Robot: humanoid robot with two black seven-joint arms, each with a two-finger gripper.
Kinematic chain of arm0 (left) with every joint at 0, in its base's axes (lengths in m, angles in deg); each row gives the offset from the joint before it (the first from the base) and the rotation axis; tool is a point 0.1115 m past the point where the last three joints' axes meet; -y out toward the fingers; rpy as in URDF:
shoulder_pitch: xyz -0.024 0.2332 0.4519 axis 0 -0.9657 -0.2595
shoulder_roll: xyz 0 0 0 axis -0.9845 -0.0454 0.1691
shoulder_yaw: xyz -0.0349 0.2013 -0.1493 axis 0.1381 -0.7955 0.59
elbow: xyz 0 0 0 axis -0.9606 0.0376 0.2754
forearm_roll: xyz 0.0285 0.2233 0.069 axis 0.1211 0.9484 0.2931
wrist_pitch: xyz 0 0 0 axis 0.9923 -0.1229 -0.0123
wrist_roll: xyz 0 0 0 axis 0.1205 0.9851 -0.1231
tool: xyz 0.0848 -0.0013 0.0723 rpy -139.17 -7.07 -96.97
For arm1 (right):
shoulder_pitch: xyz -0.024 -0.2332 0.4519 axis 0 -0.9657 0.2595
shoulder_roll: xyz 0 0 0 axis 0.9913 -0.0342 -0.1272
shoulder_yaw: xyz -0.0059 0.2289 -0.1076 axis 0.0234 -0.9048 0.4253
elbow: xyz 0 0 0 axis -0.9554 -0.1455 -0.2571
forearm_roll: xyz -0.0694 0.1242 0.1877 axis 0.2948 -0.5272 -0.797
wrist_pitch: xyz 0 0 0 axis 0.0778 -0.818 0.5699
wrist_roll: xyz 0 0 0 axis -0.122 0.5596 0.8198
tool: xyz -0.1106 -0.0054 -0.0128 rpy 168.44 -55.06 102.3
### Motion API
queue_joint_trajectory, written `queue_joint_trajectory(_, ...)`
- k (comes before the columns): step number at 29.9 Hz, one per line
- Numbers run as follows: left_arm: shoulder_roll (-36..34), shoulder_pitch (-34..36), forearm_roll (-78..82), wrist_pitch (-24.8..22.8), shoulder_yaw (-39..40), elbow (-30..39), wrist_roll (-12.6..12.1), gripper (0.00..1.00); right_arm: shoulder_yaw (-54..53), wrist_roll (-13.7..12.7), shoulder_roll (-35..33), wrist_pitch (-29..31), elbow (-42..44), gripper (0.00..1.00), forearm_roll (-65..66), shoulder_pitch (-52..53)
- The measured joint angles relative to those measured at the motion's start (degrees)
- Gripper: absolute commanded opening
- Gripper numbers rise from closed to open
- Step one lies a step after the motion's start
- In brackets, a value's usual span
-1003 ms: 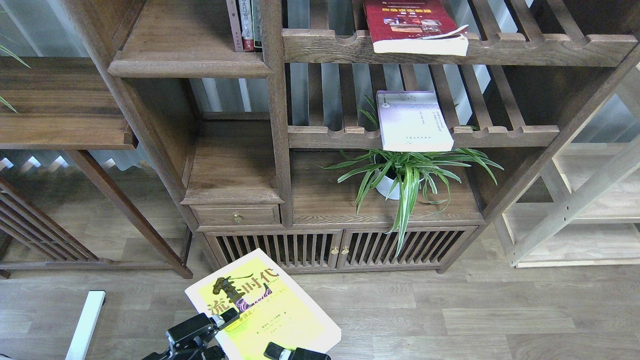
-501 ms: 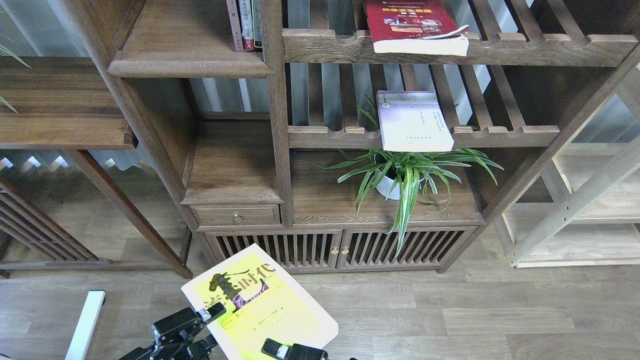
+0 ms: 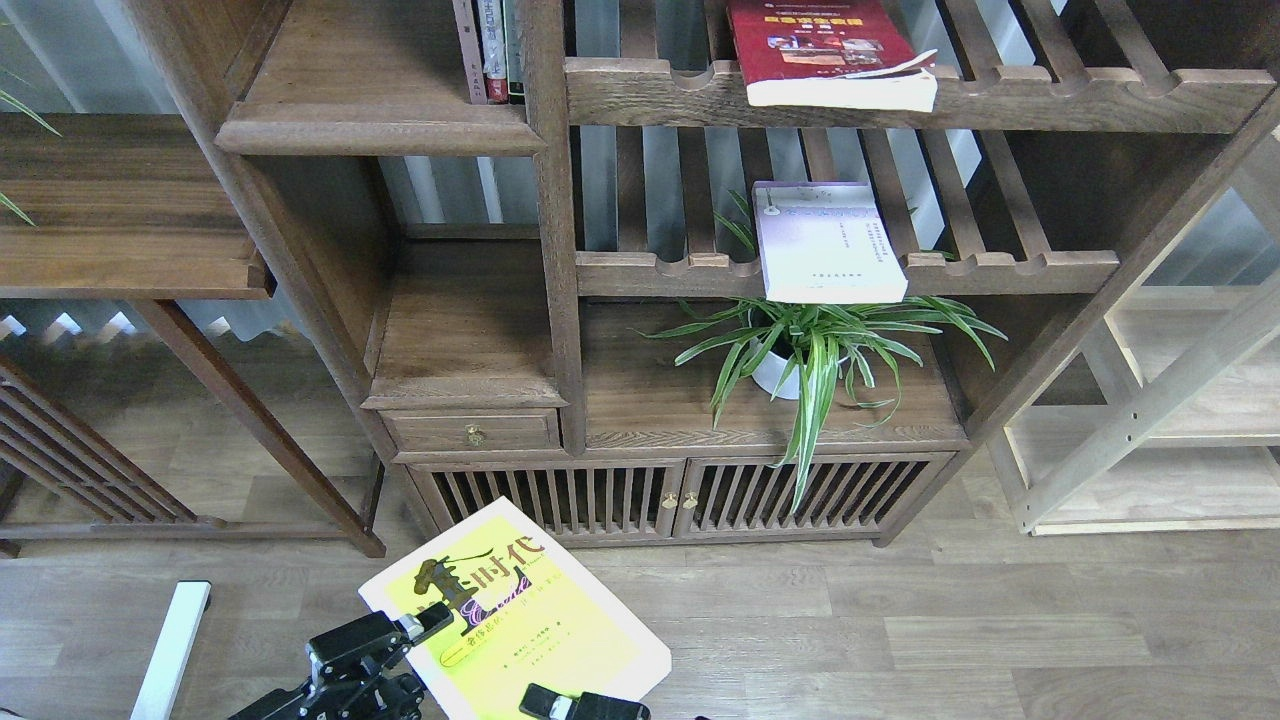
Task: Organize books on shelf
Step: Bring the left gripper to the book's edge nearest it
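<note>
Yellow book (image 3: 520, 625): large thin paperback, yellow-green cover with black characters, held tilted above the floor, low in front of the cabinet doors (image 3: 680, 497).
Handling: likely light and floppy, glossy cover probably slick; best taken along a side edge or at the spine, with support from both sides to stop sagging.
Left gripper (image 3: 425, 625): comes in from the bottom edge, tip touching the book's left edge; whether the fingers are parted or clamped, impossible to tell.
Right gripper (image 3: 545, 700): at the book's lower edge, mostly cut off by the frame; finger state impossible to tell.
Lavender book (image 3: 825, 240): flat on the middle slatted rack (image 3: 1010, 270), front edge overhanging the rail.
Red book (image 3: 830, 50): flat on the upper slatted rack (image 3: 1100, 95), pages jutting past the rail.
Shelf (image 3: 375, 125): solid board at upper left, upright books (image 3: 492, 50) at its right end, the rest bare.
Plant (image 3: 815, 345): below the lavender book, on the cabinet top.
</note>
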Motion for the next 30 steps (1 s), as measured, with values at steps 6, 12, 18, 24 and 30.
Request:
queue_joint_trajectory(6,-1.79,2.53,-0.46,0.00,-3.60,0.25,0.00,0.66,0.06,0.10,0.00,0.00,0.90,0.15,-0.09,1.44)
queue_joint_trajectory(12,-2.48,6.31,-0.48,0.00,-5.82,-0.30,0.00,0.77,0.07,0.18,0.00,0.00,0.93,0.15,-0.32,1.63)
queue_joint_trajectory(18,-1.54,7.24,-0.43,0.00,-5.19,-1.02,0.00,0.77,0.07,0.18,0.00,0.00,0.79,0.15,-0.40,1.63)
queue_joint_trajectory(24,-0.63,6.76,-0.01,0.00,-2.69,-1.42,0.00,0.84,0.02,0.22,0.00,0.00,0.78,0.15,-0.49,1.65)
queue_joint_trajectory(30,0.14,6.61,1.64,0.00,-0.19,-2.95,0.00,0.84,-0.02,0.23,0.00,0.00,0.78,0.15,-0.53,1.73)
